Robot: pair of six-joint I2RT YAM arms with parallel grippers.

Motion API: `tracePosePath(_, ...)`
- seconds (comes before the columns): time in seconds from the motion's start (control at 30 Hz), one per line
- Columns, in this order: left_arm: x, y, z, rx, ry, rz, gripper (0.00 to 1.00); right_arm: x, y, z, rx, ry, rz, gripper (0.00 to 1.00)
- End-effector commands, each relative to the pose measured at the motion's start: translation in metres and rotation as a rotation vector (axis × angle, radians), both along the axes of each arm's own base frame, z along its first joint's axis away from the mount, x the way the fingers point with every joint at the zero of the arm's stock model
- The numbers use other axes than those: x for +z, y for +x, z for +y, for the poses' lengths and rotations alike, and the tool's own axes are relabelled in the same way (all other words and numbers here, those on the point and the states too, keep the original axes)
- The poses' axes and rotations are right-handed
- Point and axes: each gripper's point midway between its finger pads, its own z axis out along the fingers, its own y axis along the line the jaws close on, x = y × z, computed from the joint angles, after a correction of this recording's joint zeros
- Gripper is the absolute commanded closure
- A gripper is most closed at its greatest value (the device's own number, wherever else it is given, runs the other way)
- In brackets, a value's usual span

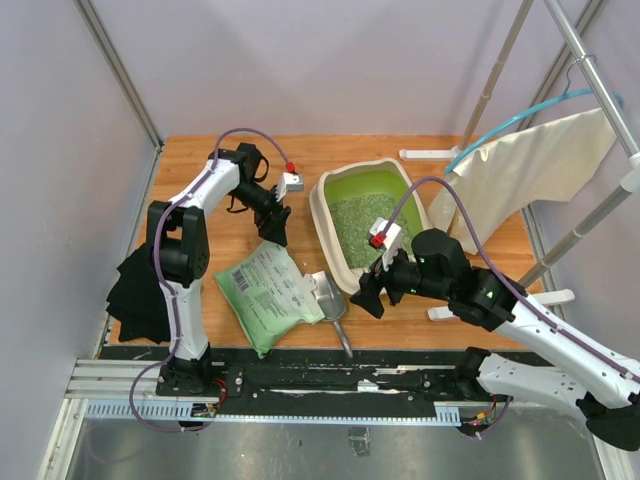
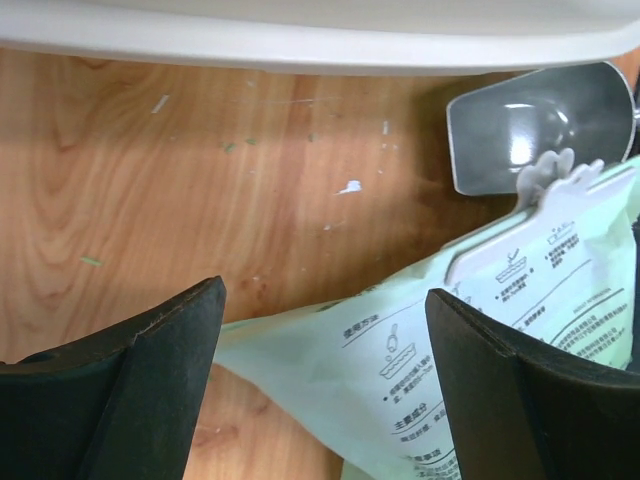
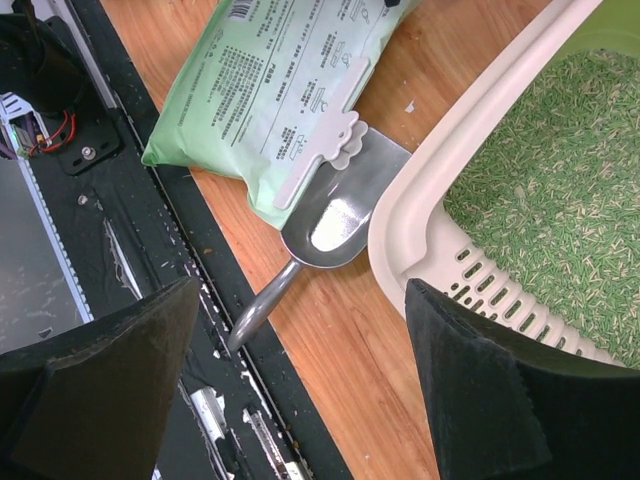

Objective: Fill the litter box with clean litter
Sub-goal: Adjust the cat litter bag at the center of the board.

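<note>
My left hand: spread apart, empty, at the bag edge. My right hand: apart, empty, above scoop. Item, litter box: on tabletop beside scoop, clean litter inside. Risk: limp bag may slip, scattering granules.

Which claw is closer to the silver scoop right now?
Right. The right claw hovers just beside the scoop; the left claw is farther back, over the far end of the bag.

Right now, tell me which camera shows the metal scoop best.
The right wrist view: the scoop shows large, from bowl to handle tip, beside the litter box. Top external shows it small. Left wrist shows only its bowl, partly behind the bag's clip.
</note>
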Motion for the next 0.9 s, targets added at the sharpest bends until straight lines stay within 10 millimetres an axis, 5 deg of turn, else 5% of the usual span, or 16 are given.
tracePosePath(0.0,-0.004,-0.028,-0.006,-0.063,-0.053,0.092,0.15,0.003,0.005,0.001,0.001,-0.025,-0.023,0.15)
tracePosePath(0.3,-0.041,-0.046,-0.002,-0.040,0.043,0.162,0.15,0.003,0.005,0.002,0.014,-0.036,-0.034,0.15)
tracePosePath(0.63,-0.044,-0.031,0.012,-0.006,0.108,0.123,0.10,-0.007,-0.002,-0.004,-0.002,-0.028,0.013,0.14)
tracePosePath(0.87,-0.038,-0.056,0.027,0.054,0.096,0.151,0.20,-0.028,-0.012,0.007,0.043,-0.039,0.109,0.14)
